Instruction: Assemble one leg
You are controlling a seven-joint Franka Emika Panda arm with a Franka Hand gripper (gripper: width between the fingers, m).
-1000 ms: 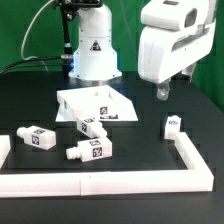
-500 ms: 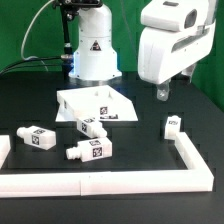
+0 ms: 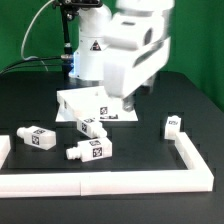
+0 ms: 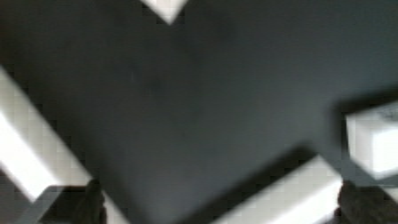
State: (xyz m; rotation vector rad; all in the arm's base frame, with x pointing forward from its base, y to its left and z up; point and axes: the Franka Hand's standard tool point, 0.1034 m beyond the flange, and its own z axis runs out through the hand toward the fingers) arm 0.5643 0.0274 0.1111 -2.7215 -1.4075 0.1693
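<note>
The exterior view looks from the front and a bit above, faces the robot base (image 3: 93, 55) at the back, and stands far enough off to see most of the black table (image 3: 150, 140). The wrist view sits on the arm (image 3: 135, 50) above the gripper (image 3: 128, 102) and looks down at the table from very close, so it is blurry. Both views share some black table top and white pieces.
</note>
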